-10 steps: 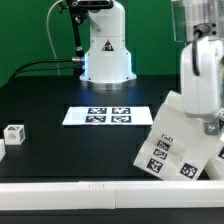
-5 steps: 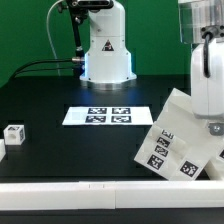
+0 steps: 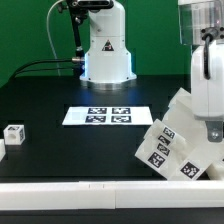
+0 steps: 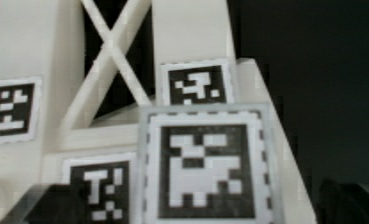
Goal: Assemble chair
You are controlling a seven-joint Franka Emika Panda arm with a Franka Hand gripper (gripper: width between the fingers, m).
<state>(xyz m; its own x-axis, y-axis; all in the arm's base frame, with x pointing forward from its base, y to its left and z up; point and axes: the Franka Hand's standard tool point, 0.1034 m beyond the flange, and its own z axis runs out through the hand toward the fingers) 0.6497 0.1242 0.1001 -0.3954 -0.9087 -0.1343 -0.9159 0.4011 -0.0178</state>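
Note:
The chair (image 3: 163, 147) is a cluster of joined white blocks and slabs with black-and-white tags, leaning tilted on the black table at the exterior view's right. My gripper (image 3: 209, 124) hangs right over its upper end, a grey finger showing below the hand. In the wrist view the chair (image 4: 199, 150) fills the picture, with crossed bars and several tags. My gripper (image 4: 199, 214) straddles a tagged slab. The dark fingers (image 4: 49, 210) show only at the picture's edges, and the jaws stand wide on either side of the slab.
The marker board (image 3: 110, 115) lies in the middle of the table. A small tagged white block (image 3: 14, 133) sits at the exterior view's left, with another white piece (image 3: 2, 150) at the edge. A long white rail (image 3: 90, 194) runs along the front. The arm's base (image 3: 105, 55) stands behind.
The jaws have widened. The chair has shifted only slightly. The arm has stayed almost in place.

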